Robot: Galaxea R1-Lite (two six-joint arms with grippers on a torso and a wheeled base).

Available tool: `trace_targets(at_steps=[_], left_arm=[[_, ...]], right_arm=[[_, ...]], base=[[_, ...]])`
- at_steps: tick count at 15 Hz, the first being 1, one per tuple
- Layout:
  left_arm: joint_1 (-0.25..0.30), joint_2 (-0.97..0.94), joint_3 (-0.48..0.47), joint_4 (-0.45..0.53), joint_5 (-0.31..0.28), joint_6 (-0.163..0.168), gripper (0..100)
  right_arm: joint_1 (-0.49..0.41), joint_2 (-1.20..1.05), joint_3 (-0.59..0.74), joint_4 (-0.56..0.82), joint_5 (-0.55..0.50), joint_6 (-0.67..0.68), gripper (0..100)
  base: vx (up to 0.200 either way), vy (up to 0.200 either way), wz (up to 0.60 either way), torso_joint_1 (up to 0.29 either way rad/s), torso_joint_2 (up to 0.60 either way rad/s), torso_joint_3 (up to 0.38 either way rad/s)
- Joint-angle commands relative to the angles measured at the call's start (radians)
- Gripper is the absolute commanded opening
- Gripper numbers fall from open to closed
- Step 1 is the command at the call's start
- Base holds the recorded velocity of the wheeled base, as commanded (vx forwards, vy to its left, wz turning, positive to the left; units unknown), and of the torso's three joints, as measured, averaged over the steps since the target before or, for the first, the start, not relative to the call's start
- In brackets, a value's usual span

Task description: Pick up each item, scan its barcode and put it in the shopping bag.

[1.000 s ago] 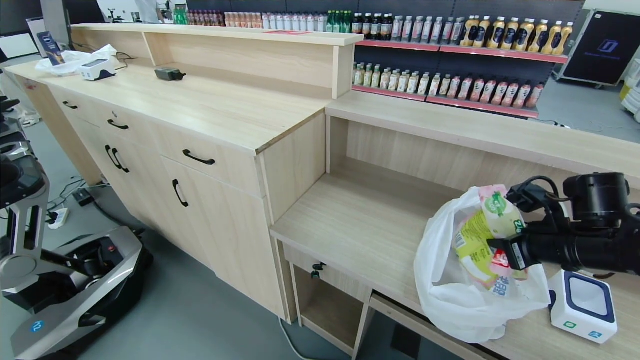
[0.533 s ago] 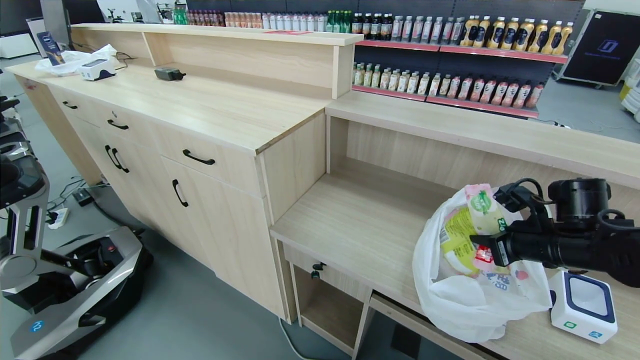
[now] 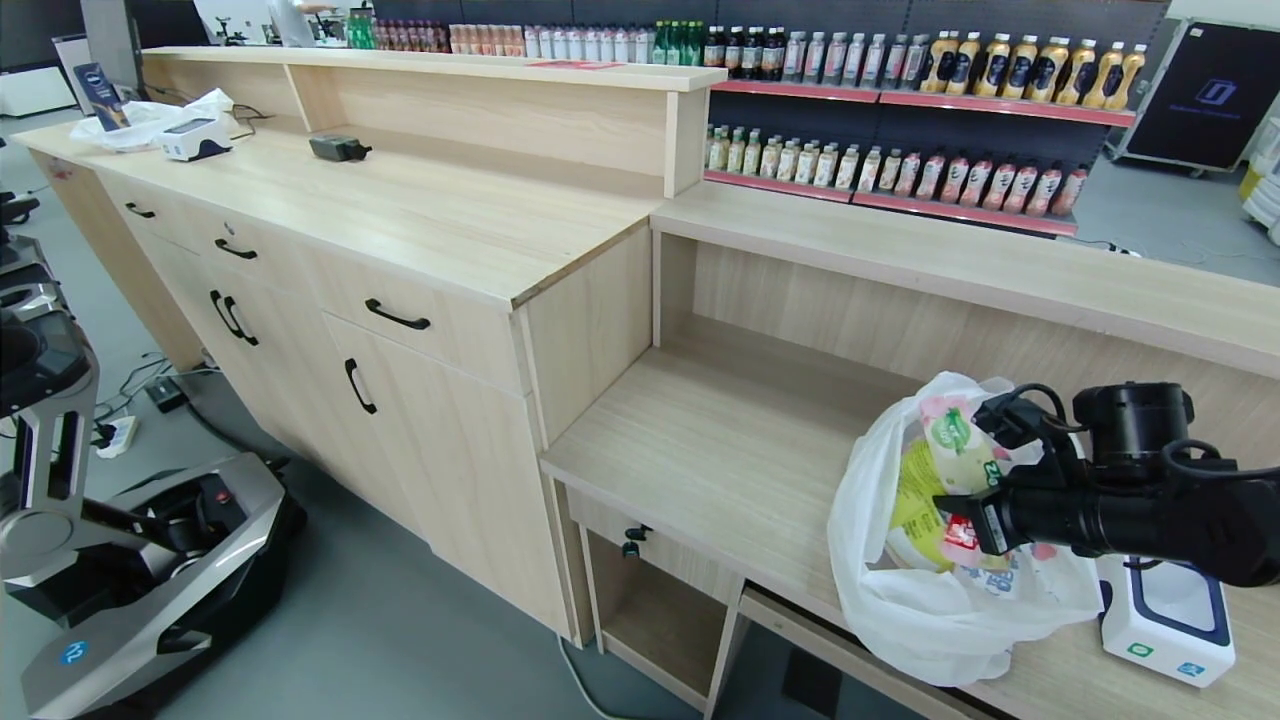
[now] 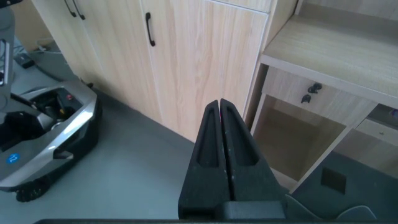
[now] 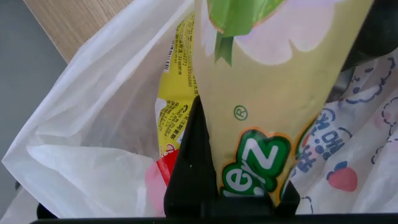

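My right gripper [image 3: 968, 508] is clamped on the snack packet [image 3: 935, 450], halfway into the shopping bag [image 3: 900, 620] at my 4 o'clock. Looks light, crinkly, probably slippery, so I'd pinch the flat middle. My left gripper [image 4: 220, 106] is closed on nothing.

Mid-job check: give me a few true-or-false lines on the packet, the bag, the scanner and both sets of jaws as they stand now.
1. The right jaws hold a snack packet in the open mouth of the shopping bag. True.
2. The shopping bag lies on the floor. False: it sits on the lower counter.
3. The left jaws are shut with nothing between them. True.
4. The scanner stands to the left of the bag. False: it stands to the right of the bag, on the same counter.
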Motion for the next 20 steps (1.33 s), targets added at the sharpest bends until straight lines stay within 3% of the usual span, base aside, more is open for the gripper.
trace_targets(at_steps=[1,8,9,13,16,17,20], left_arm=[[0.000,0.000,0.000,0.000,0.000,0.000,0],[0.000,0.000,0.000,0.000,0.000,0.000,0],[0.000,0.000,0.000,0.000,0.000,0.000,0],[0.000,0.000,0.000,0.000,0.000,0.000,0],[0.000,0.000,0.000,0.000,0.000,0.000,0],[0.000,0.000,0.000,0.000,0.000,0.000,0],[0.000,0.000,0.000,0.000,0.000,0.000,0]], right_arm=[[0.000,0.011,-0.002,-0.001,0.000,-0.004,0],[-0.006,0.058,-0.002,-0.037,0.000,-0.015,0],[-0.011,0.063,-0.002,-0.037,0.002,-0.014,100],[-0.012,0.049,-0.002,-0.037,0.005,-0.014,100],[-0.023,-0.052,0.001,-0.020,0.095,-0.006,100],[-0.021,-0.138,0.001,0.000,0.149,-0.012,100],[-0.023,-0.345,0.007,0.035,0.152,-0.023,100]], base=[[0.000,0.000,0.00,0.000,0.00,0.000],[0.000,0.000,0.00,0.000,0.00,0.000],[0.000,0.000,0.00,0.000,0.00,0.000],[0.000,0.000,0.00,0.000,0.00,0.000],[0.000,0.000,0.00,0.000,0.00,0.000],[0.000,0.000,0.00,0.000,0.00,0.000],[0.000,0.000,0.00,0.000,0.00,0.000]])
